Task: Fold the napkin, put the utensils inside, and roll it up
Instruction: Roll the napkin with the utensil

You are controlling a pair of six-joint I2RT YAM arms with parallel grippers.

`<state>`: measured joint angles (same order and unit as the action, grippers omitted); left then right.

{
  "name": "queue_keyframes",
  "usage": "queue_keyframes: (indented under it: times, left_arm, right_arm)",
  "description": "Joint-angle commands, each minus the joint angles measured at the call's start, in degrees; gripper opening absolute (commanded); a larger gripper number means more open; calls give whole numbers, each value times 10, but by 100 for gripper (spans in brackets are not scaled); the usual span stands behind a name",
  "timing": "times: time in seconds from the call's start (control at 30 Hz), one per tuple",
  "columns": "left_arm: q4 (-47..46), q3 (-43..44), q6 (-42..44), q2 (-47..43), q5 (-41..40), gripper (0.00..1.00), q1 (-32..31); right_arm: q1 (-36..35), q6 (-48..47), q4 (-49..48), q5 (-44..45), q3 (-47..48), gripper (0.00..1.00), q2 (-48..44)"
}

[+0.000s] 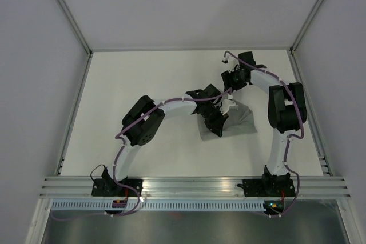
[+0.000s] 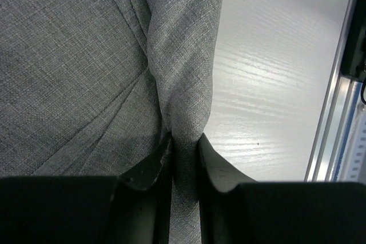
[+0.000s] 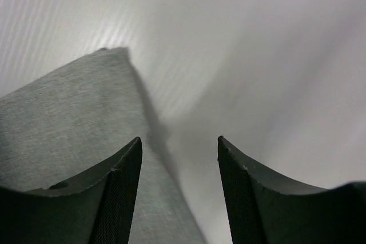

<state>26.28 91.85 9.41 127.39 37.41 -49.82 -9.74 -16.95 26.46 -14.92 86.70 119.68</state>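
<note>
White matte wood-grain tabletop; pale grey walls on three sides; ribbed aluminium rail along near edge. Plain mid-grey woven fabric napkin lies rumpled right of table centre, between arms. Black left gripper clenched on bunched ridge of napkin, creases fanning from pinch. Black right gripper released, jaws apart, nothing between, by napkin's pointed corner.

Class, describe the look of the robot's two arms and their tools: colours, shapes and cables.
The left arm and right arm have white links, bulky black joints and purple cables running alongside. The left tool and right tool each have two black, curved fingers.
</note>
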Motion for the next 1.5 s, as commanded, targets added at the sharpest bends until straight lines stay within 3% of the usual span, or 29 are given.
queue_keyframes:
  times: [0.0, 0.17, 0.37, 0.6, 0.73, 1.2, 1.47]
  left_arm:
    - [157, -24, -18, 67, -39, 2, 17]
    - [185, 0, -15, 87, -28, 2, 21]
    - [227, 32, -11, 114, -16, 2, 32]
    - [257, 64, -14, 137, 11, 2, 44]
    - [275, 79, -17, 155, 13, 2, 46]
    - [296, 100, -23, 182, 17, 2, 56]
    - [300, 103, -20, 193, 25, 2, 59]
  right_arm:
    - [59, 63, -61, -6, -13, 61, -74]
    - [139, 44, -68, -103, -72, 61, -180]
    - [142, -109, -49, -194, -245, 61, -386]
    - [105, -327, 23, -236, -414, 61, -533]
    - [36, -380, 48, -224, -469, 61, -585]
    - [-201, -368, -68, -72, -559, 61, -561]
    - [-240, -368, -147, -19, -603, 63, -560]
